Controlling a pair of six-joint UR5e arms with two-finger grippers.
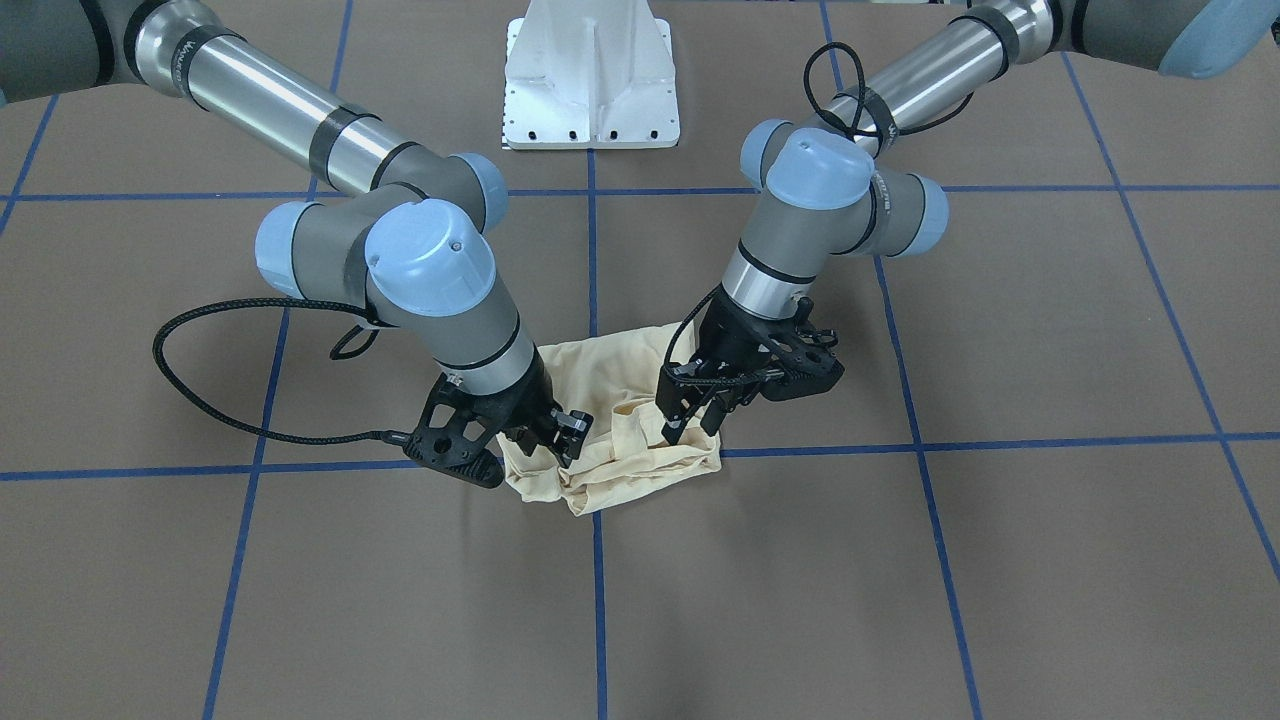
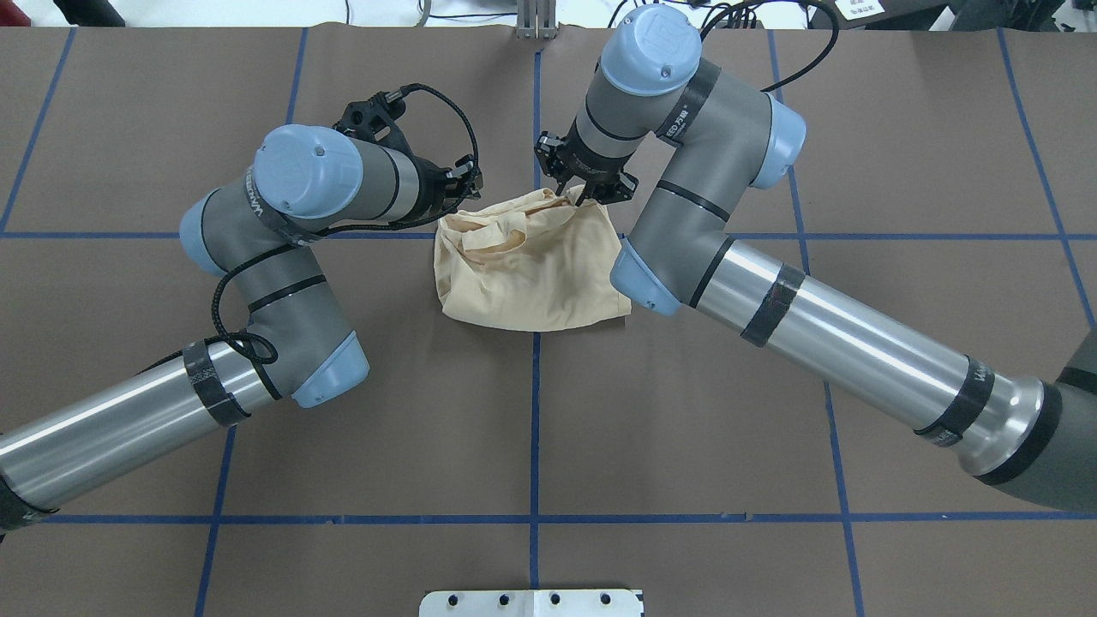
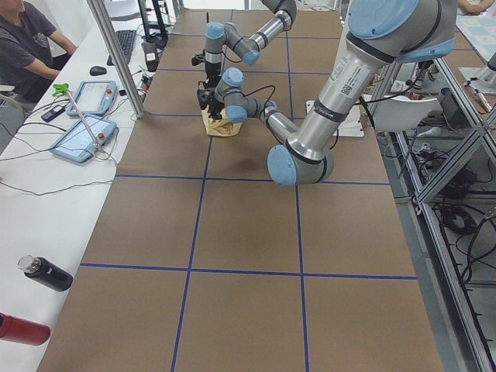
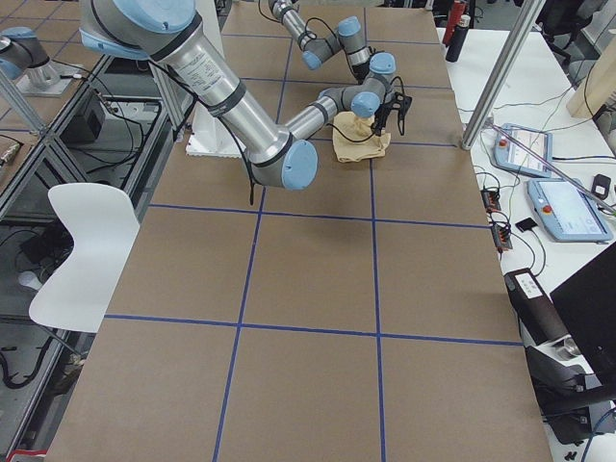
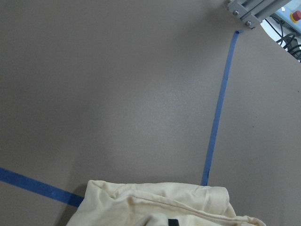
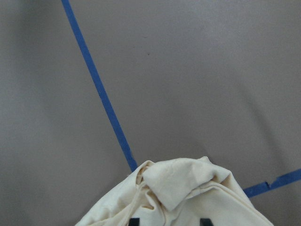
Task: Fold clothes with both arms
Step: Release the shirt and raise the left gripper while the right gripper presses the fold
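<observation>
- The pale cream-yellow shirt (image 2: pixel 531 274) lay bunched in a small, roughly folded bundle on the brown table (image 2: pixel 771 480). It covered the centre of the blue tape cross (image 2: pixel 536 386).
- Most of the cloth sat on the robot's side of that cross. A rumpled edge reached just past it on the far side.
- The left arm (image 2: pixel 283 283) reached in low. The left gripper (image 1: pixel 692 428) pointed down at the shirt's far edge, just to the robot's left of the cross.
- The left wrist view showed only one small dark bit among the folds at its lower edge. I could not tell whether that gripper was clenched on cloth or released.
- The right arm (image 2: pixel 857 343) bent down steeply. The right gripper (image 1: pixel 570 440) sat at the shirt's far edge, just to the robot's right of the cross and nearer its centre than the left one.
- In the right wrist view two dark fingertips (image 6: pixel 204 220) stood apart, released, with a peaked fold of cloth just beyond them.
- The white pedestal base (image 1: pixel 590 80) stood on the robot's side of the cross, well apart from it and in line with one of its tape lines.
</observation>
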